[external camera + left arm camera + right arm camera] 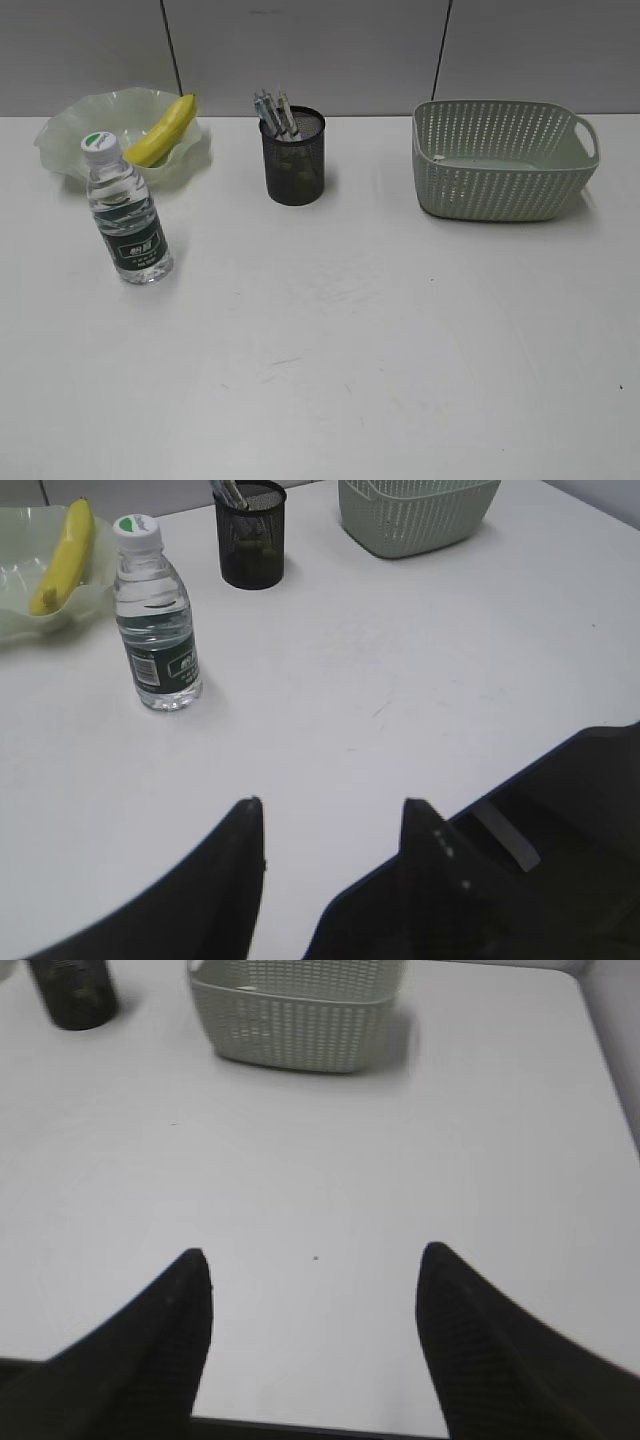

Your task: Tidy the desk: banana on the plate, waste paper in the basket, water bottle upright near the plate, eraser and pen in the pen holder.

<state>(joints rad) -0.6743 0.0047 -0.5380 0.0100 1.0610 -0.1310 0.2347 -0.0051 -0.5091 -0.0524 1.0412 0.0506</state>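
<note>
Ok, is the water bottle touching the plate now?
Apart. In the left wrist view, a strip of bare desk shows between the bottle and the plate; the bottle stands upright just beside it.

Matt white desk (400, 340), smooth, faintly scuffed. Clear glossy plastic water bottle (128, 212), dark label. Black metal mesh pen holder (293, 158). Perforated matt plastic basket (500, 165). Translucent glossy plate (60, 135). Smooth-skinned banana (165, 131). Textured matt black jaws.

wall (320, 50): grey panels, dark vertical seams | light: even, soft shadows
</note>
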